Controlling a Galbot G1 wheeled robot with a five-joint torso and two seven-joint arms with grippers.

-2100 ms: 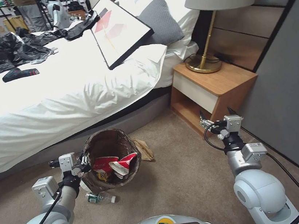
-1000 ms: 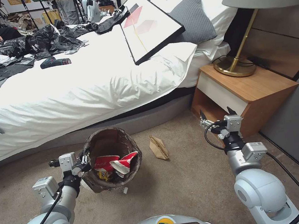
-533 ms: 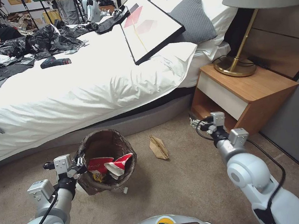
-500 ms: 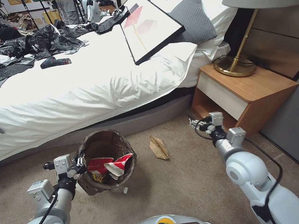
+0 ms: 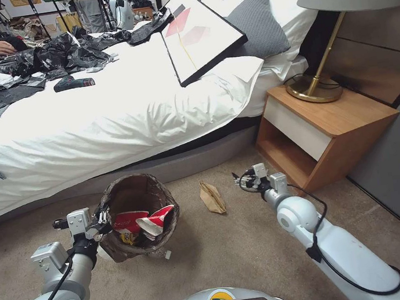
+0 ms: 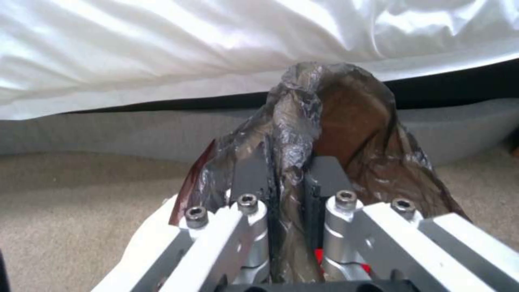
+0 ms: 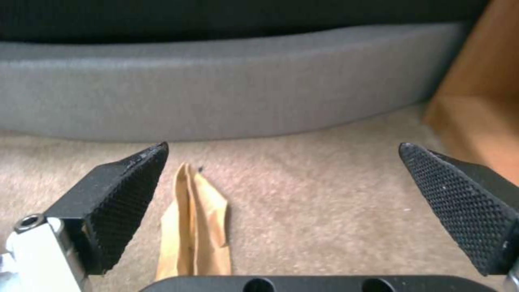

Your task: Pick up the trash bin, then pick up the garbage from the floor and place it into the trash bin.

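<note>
The left end effector [image 5: 102, 221] is pressed together on the rim of the trash bin [image 5: 137, 217], pinching the dark brown bag liner [image 6: 319, 121] folded over it; the left wrist view shows the liner bunched between the two fingers [image 6: 249, 182]. The bin sits just in front of the bed [image 5: 107, 118], and whether its base rests on the floor [image 5: 234, 258] or hangs just above it is hard to judge. Inside lie crushed red-and-white paper cups [image 5: 143, 221] and a yellow wrapper [image 5: 125, 237].

The right end effector [image 5: 239, 180] hangs low over the carpet, its black textured fingers [image 7: 127, 202] spread wide and holding nothing. A flat brown paper bag [image 5: 212, 197] lies on the floor between the bin and the wooden nightstand [image 5: 325, 128], just beside the right end effector; in the right wrist view the bag [image 7: 194, 227] lies close to one finger, not touching it.
</note>
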